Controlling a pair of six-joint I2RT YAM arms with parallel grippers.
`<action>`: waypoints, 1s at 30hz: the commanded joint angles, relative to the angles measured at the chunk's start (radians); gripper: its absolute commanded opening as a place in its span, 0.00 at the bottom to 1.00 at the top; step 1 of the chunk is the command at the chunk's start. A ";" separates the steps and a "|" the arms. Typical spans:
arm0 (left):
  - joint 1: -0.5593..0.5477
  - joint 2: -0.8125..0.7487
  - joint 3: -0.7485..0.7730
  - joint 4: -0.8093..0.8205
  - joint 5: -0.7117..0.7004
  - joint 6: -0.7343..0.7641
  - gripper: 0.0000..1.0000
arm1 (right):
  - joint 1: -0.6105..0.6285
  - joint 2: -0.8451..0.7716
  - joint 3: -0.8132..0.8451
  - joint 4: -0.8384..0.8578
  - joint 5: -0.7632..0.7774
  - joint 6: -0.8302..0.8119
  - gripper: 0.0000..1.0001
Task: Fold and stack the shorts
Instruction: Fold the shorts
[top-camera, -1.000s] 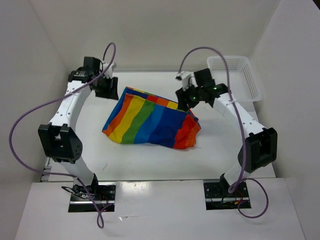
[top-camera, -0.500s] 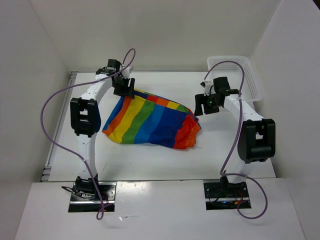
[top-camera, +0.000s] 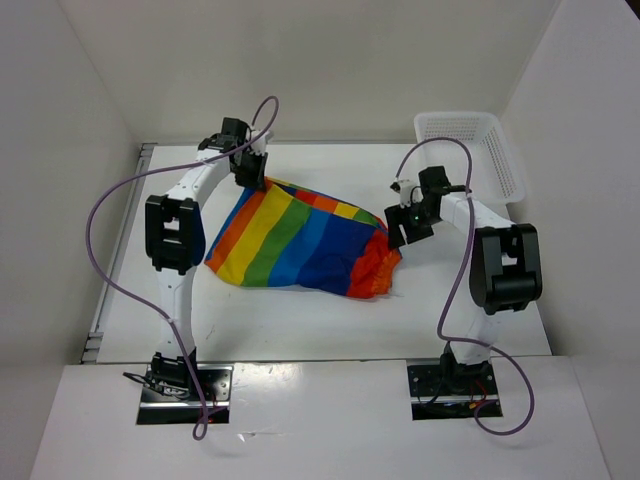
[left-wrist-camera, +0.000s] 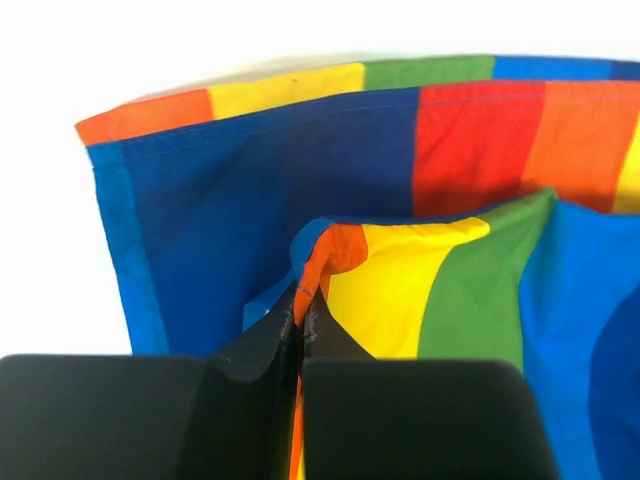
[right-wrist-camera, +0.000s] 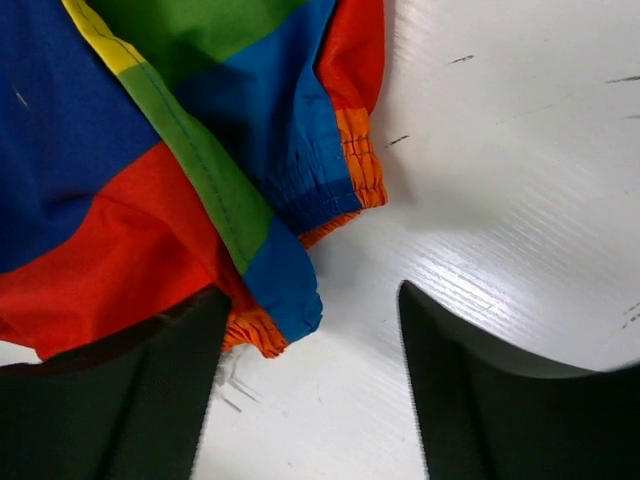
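**Left bites the stripes, right hangs open**

There's the white tabletop (top-camera: 300, 315), and the shorts (top-camera: 300, 242) lie rumpled on it, rainbow bands up. The white mesh basket (top-camera: 470, 118) sits well apart, beyond the shorts' right end. At the shorts' far left corner, the left gripper (left-wrist-camera: 300, 312) has its jaws clamped on a raised fold of the shorts. At the shorts' right end the right gripper (right-wrist-camera: 310, 300) hovers over the gathered edge, jaws apart.

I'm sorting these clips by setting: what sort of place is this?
Probably a lab test cell: plain white walls box in a white table, two white robot arms stand at its near edge, with rainbow-striped fabric shorts and a white plastic mesh basket on it.
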 joint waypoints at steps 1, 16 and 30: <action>0.003 -0.032 -0.004 0.027 -0.035 0.006 0.00 | 0.028 0.021 -0.006 0.034 -0.010 -0.022 0.69; 0.022 -0.067 0.321 -0.020 -0.167 0.006 0.02 | 0.072 0.042 0.133 0.014 -0.090 -0.051 0.00; 0.022 0.289 0.599 0.084 -0.351 0.006 0.28 | 0.061 0.180 0.325 0.221 0.267 0.294 0.45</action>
